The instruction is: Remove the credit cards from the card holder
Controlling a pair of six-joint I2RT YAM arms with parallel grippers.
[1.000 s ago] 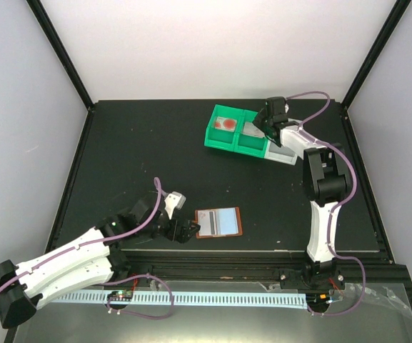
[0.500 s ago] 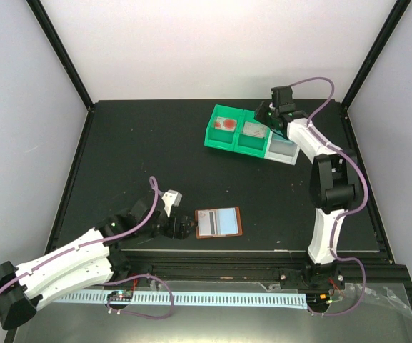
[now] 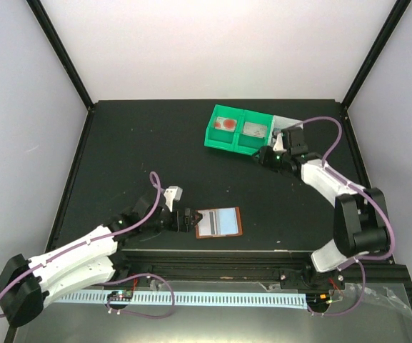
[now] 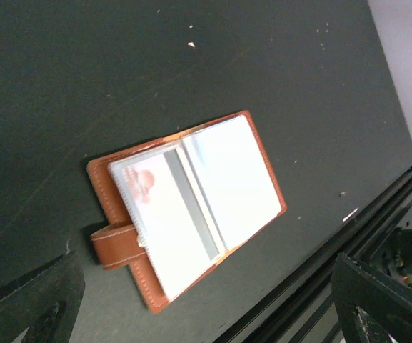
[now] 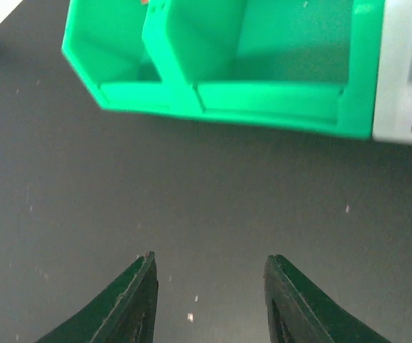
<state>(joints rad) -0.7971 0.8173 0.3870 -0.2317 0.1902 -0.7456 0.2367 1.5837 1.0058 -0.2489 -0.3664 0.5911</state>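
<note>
one left arm (image 3: 84,251) stretched low, fingers (image 3: 187,219) wide beside card holder (image 3: 218,222)

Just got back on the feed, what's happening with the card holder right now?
The card holder lies open on the table with a pinkish-white card in its pocket. The left gripper is open beside its tab end, not gripping it. The right gripper is open and empty before the green bin, which holds a red-marked card and a grey card.
</note>
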